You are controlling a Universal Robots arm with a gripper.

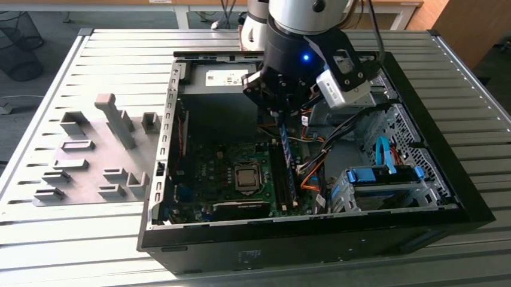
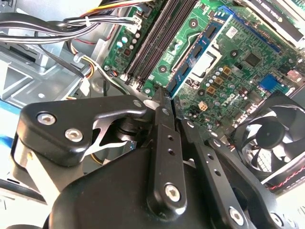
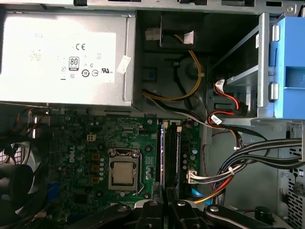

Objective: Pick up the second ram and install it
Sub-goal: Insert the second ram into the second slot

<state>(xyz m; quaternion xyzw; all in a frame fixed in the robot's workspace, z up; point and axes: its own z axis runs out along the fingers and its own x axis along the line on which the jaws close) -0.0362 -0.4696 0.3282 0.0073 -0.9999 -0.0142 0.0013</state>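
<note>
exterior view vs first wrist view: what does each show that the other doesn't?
Exterior view: grey plastic fixture blocks on the slatted metal table, to the exterior view's left of the black computer case. First wrist view: round black cooling fan. Both: gripper shut on the long green-blue ram stick, at the black motherboard slots, beside the silver processor socket.

**Even daylight outside, deep shade inside the case**

In the exterior view the slatted surface (image 1: 96, 239) is brightly and evenly lit, with pale sheen on its ribs, while the computer case (image 1: 319, 239) interior sits in shadow. A small blue light (image 1: 304, 58) glows on the arm. In the first wrist view the power supply (image 3: 62, 57) is nearly washed out by glare. In the second wrist view the gripper (image 2: 164, 98) looms dark and slightly soft, the motherboard (image 2: 238, 57) beyond it sharp.
</note>
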